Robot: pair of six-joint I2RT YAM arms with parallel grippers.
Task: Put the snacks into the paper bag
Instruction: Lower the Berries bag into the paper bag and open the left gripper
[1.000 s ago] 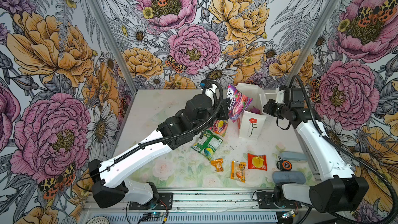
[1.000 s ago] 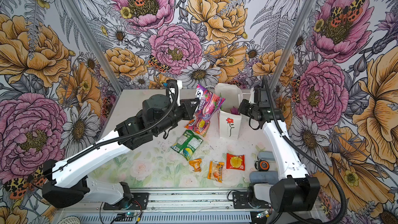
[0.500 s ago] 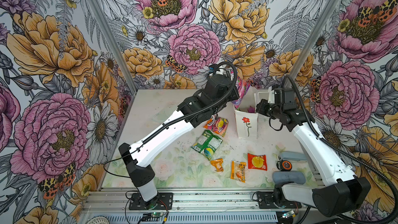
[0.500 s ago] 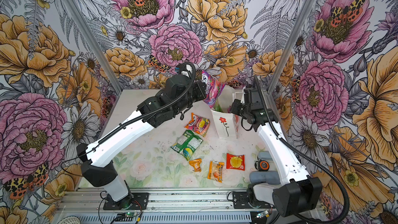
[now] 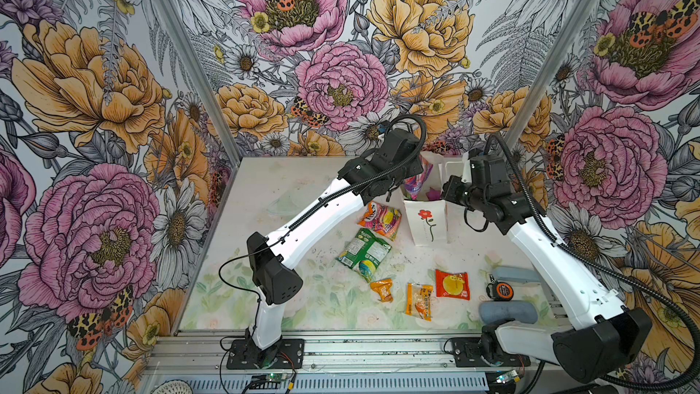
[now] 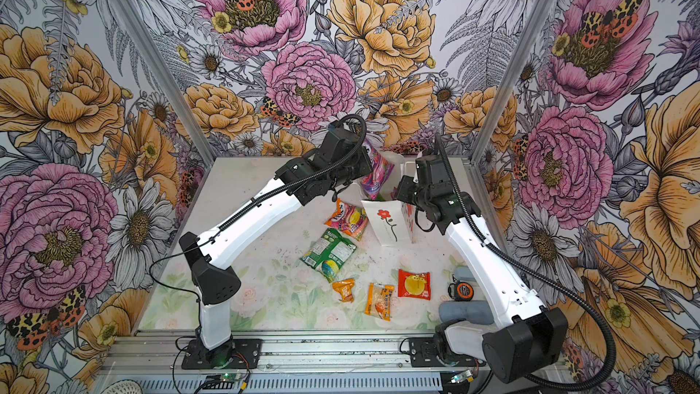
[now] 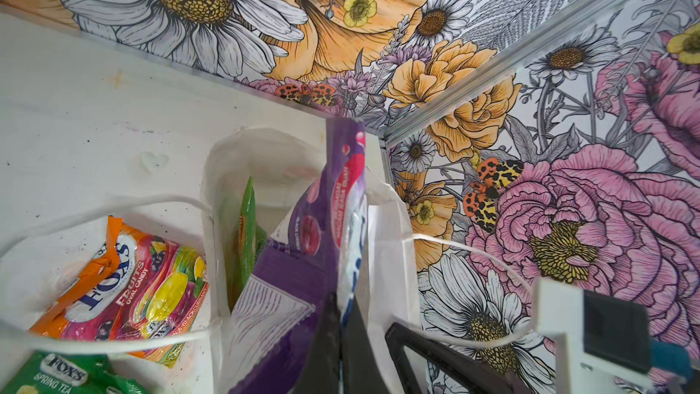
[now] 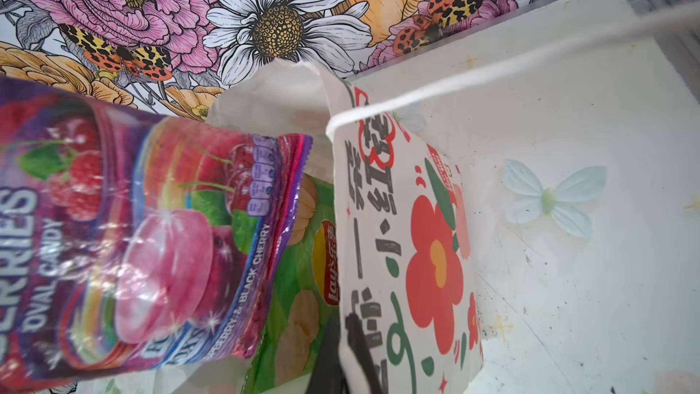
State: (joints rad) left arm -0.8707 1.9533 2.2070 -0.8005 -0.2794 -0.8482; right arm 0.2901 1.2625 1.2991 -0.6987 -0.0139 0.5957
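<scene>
The white paper bag [image 5: 426,221] with a red flower stands upright at the back of the table. My right gripper [image 8: 342,320] is shut on its side wall [image 8: 409,240] near the rim. My left gripper [image 7: 341,305] is shut on a purple Fox's snack bag [image 7: 314,229], which hangs partly inside the bag's mouth [image 5: 416,180]. A green Lay's packet [image 8: 303,297] stands inside. Loose on the table lie an orange Fox's bag [image 5: 380,219], a green-white bag [image 5: 363,253], two orange sachets [image 5: 382,289] [image 5: 418,300] and a red sachet [image 5: 452,284].
An orange-black tape measure [image 5: 500,290] and two grey-blue oblong cases [image 5: 517,274] [image 5: 507,312] lie at the front right, beside the right arm. The bag's cord handles [image 7: 473,255] loop out to both sides. Flowered walls close in the back and sides.
The left arm has swung right and carried the purple bag from beside the paper bag to its mouth and down into it. The right gripper kept its hold; the bag shifted slightly left.
</scene>
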